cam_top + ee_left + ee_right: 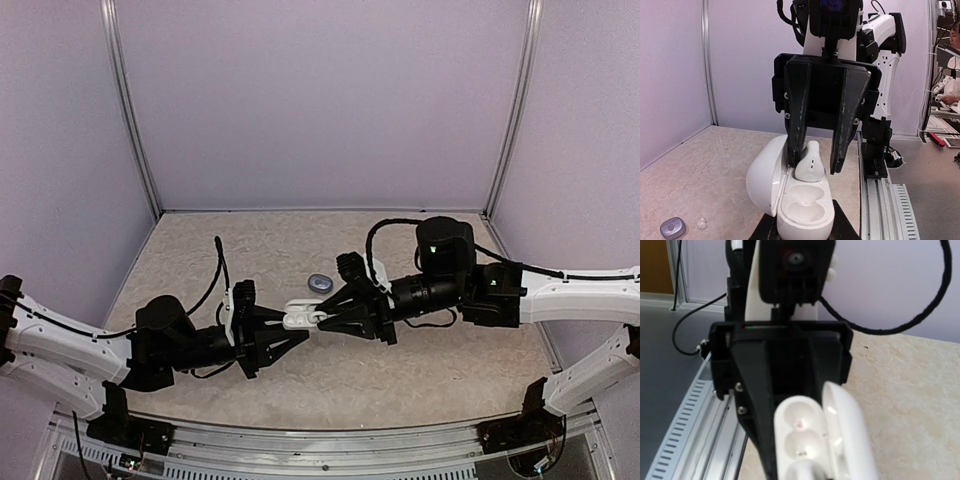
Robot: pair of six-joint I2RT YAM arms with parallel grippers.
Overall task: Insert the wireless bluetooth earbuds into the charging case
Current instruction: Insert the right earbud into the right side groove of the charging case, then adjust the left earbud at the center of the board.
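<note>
Here the left gripper (292, 332) clamps the open case (805, 215); the right gripper (322, 314) has its jaws slightly parted around a white bud (810, 162) standing in it

Top cam looks down on worktop (200, 240) from behind; wrist cams face each other, both tight on charging case (805, 212).

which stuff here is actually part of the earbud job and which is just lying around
In the job:
white charging case, open, held by the left gripper
cream-white earbud standing in it, between the open fingers of the right gripper
small white piece on the table, maybe another bud

Lying about:
closed grey case on the table
red object beyond the rail
</note>
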